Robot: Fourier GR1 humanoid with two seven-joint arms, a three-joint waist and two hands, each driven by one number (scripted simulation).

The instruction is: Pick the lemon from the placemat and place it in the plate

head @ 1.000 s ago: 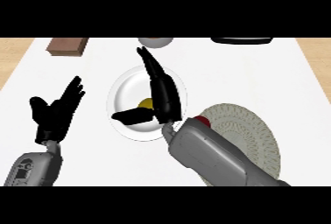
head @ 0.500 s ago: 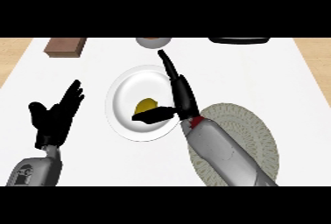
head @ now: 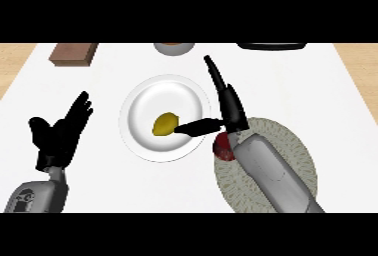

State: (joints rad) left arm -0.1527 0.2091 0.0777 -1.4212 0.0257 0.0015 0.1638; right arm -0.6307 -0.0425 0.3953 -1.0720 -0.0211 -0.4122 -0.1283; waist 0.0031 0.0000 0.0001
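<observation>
White counter, objects cropped at top

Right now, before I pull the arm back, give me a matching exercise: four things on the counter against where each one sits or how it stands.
Things:
1. lemon
2. placemat
3. left hand
4. brown block

Places or states:
A. far left corner of the counter
B. on the plate
C. open, fingers up, at the view's left
D. right of the plate, under the right forearm

Pairs: 1-B, 2-D, 3-C, 4-A
</observation>
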